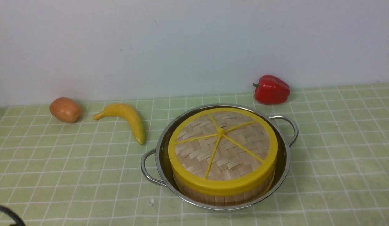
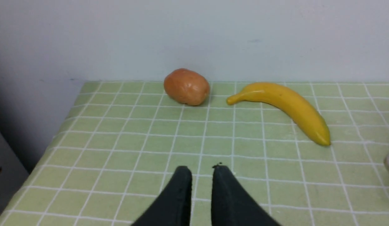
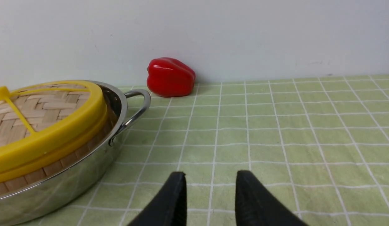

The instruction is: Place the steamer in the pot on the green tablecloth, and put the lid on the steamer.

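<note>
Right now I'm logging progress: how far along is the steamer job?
Looks done: the steamer sits in the pot on the green tablecloth, with the lid on it. Nothing is in hand: the left gripper and right gripper are empty. Nothing visible is left.

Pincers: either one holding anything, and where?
Nothing held. Left pincer and right pincer are both empty over the tablecloth.
</note>
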### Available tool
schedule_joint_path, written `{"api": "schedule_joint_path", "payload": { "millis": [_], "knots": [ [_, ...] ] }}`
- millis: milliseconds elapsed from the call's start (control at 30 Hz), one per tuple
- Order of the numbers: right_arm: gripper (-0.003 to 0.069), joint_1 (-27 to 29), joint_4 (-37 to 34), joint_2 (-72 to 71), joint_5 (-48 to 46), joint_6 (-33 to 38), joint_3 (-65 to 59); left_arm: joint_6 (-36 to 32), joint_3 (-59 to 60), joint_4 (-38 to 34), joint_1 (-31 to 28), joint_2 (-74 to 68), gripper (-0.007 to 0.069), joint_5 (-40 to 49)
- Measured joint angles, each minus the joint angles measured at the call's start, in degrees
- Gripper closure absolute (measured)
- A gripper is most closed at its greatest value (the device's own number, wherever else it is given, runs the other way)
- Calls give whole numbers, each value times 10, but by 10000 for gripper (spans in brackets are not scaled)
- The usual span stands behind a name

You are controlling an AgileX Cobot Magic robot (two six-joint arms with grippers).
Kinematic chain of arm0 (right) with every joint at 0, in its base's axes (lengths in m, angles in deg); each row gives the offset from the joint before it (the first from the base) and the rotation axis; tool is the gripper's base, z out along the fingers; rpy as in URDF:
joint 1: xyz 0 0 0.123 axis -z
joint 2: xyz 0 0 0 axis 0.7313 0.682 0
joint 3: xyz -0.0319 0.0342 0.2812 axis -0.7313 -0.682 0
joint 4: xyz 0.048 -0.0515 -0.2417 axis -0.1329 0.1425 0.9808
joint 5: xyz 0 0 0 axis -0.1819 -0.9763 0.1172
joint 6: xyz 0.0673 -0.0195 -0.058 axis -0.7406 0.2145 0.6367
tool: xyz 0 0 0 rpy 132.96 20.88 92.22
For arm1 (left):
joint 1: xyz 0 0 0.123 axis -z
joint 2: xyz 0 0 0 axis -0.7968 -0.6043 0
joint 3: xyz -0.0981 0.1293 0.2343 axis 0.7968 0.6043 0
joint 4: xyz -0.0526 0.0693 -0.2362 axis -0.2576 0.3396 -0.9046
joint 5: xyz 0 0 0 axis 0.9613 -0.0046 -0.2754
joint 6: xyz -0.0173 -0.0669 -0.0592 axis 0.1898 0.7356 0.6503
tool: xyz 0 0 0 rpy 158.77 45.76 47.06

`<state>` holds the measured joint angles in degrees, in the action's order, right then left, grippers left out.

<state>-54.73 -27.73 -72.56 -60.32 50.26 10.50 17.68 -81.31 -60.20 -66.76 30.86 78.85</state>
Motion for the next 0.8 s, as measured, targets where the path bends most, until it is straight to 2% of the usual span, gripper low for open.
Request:
{"api": "schedule_joint_path", "payload": {
  "millis": [133,300,467,800],
  "knots": [
    [419,0,0,0,0,0,0,0,68,-1,0,83,517,-29],
    [419,0,0,0,0,0,0,-3,90,13,0,159,508,19],
    [419,0,0,0,0,0,0,-5,90,45,0,165,498,83],
    [419,0,0,0,0,0,0,-5,90,48,0,165,487,84]
  ]
}}
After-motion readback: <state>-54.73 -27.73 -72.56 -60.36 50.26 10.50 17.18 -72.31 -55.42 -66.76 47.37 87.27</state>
